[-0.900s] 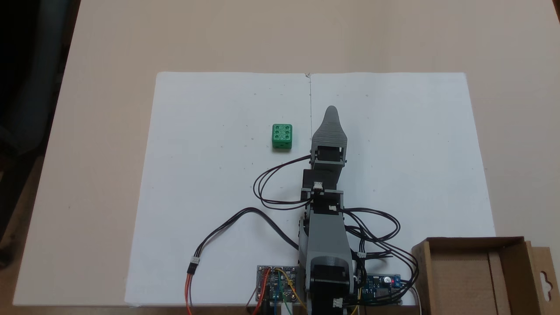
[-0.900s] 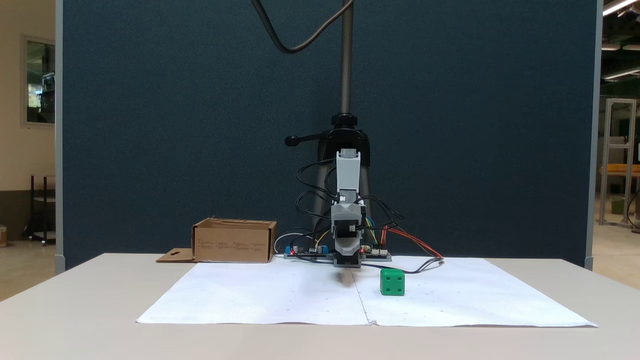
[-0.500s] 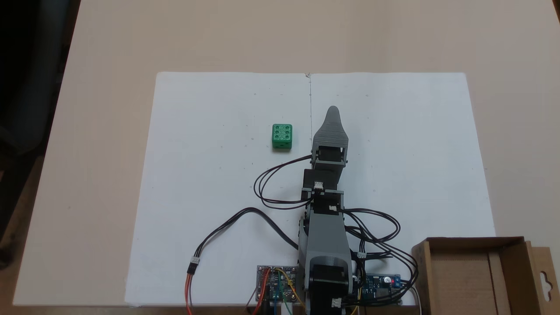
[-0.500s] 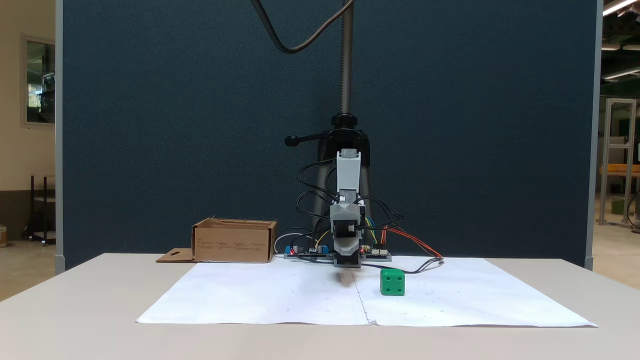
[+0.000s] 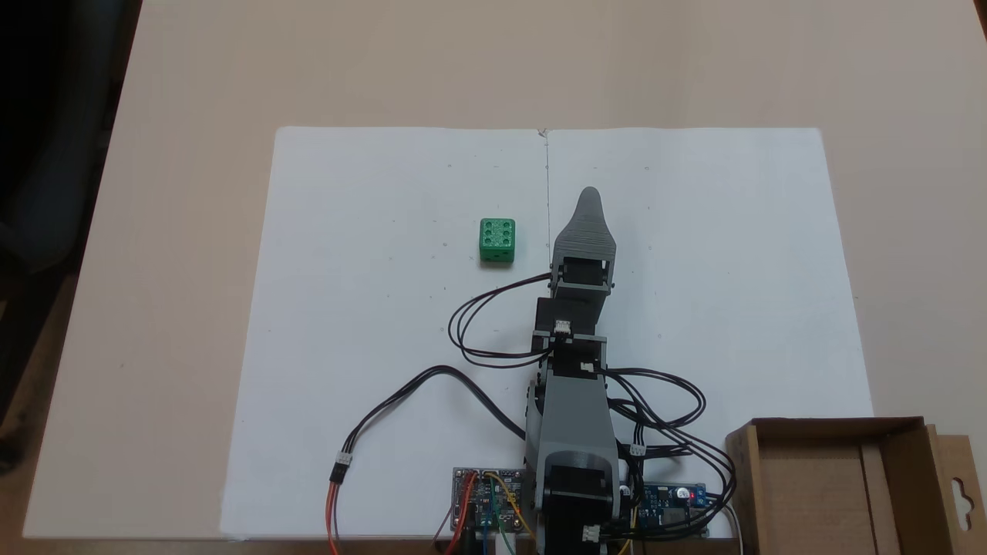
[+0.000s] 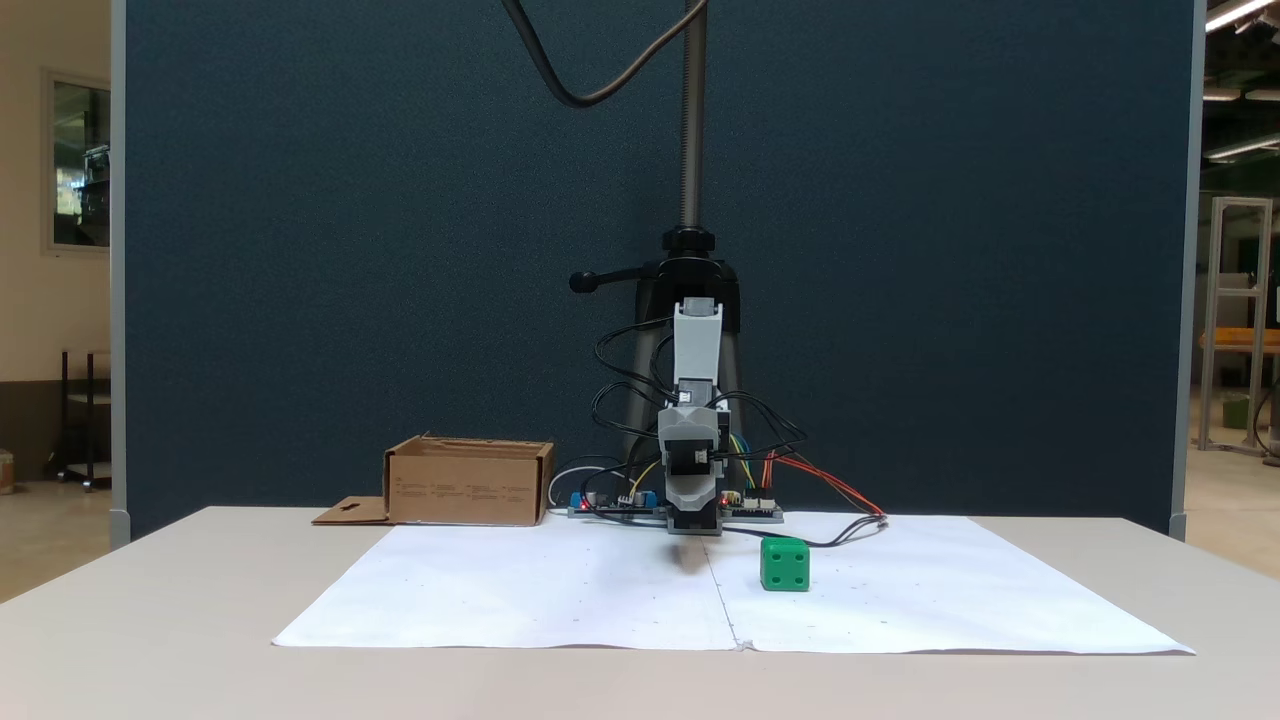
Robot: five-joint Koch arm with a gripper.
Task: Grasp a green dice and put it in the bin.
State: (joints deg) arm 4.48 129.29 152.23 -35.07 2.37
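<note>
The green dice [image 5: 497, 240], a small bright cube showing six pips on top, sits on white paper [image 5: 370, 324] at the pincer's [image 5: 589, 194] nine o'clock, apart from it; whether the pincer is clenched or released cannot be told.

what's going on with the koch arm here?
The arm is stretched out low over the white paper, holding nothing. Its hand points away from the base, and whether it is open or shut cannot be told from either fixed view. The green dice sits untouched on the paper, apart from the hand, to its left in the top-down fixed view. The bin stands by the arm's base with no dice in it.
</note>
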